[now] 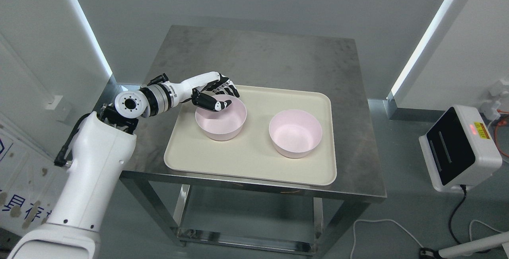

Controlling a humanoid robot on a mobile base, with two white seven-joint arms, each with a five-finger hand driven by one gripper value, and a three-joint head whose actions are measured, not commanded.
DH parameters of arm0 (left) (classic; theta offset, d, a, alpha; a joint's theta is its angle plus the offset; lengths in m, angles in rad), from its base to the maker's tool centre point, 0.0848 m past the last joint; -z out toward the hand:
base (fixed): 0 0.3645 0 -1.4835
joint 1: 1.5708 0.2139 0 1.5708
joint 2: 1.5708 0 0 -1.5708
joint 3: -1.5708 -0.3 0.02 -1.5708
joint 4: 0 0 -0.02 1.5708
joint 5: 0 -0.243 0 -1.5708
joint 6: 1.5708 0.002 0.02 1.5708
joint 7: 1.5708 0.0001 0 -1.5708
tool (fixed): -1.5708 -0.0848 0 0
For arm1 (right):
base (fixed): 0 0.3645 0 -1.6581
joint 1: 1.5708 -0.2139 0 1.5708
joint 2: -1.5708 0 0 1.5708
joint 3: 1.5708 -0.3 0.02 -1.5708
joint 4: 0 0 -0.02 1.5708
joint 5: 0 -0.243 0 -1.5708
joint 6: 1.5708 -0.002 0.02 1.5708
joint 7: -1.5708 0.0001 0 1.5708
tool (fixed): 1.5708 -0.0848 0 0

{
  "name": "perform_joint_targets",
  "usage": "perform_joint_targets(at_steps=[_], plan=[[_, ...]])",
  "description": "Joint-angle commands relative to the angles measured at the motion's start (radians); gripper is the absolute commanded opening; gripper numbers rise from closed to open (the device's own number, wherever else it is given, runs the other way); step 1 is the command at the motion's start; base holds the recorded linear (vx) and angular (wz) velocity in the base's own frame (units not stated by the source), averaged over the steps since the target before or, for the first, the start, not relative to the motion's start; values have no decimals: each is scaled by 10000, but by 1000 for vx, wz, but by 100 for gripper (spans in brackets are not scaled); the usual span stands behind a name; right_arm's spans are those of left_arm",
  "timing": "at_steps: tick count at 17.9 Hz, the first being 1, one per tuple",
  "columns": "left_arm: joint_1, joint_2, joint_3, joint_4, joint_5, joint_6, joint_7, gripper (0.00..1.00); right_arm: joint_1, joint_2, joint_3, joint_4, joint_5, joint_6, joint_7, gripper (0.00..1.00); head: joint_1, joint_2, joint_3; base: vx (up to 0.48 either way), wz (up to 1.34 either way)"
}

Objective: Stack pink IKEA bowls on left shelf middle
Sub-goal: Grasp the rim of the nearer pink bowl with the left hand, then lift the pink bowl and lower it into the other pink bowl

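You've got a steel table (278, 60) against a grey wall, cream tray (254, 163) on its near half. Table's lower frame shows just above the bottom edge; no shelf visible. Left arm enters over the tray's left edge. Left pink bowl (222, 125) sits upright, mouth up, on the tray's left half; right pink bowl (295, 133) upright on the tray's right half, apart from it. Left hand (216, 94) pinches the left bowl's far rim: thumb inside, fingers (230, 89) curled outside. Whether the bowl is lifted: can't tell.
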Motion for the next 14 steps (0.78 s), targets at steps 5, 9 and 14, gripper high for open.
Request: perform_joint_targets(at_steps=[5,9,14], plan=[[-8,-288,916,407,-371,-845,41,0,31,-175,-107,-337,0,-8,5,100,0,0,0,0,0],[-512,-962,1959,-21,-265,-1276,-20,0,15,-175,-107,-337,0,-8,5,100,0,0,0,0,0],[-1157,-1556,1947,-789,-203,-1154,-341,0,15,-175,-107,-337,0,-8,5,100,0,0,0,0,0]])
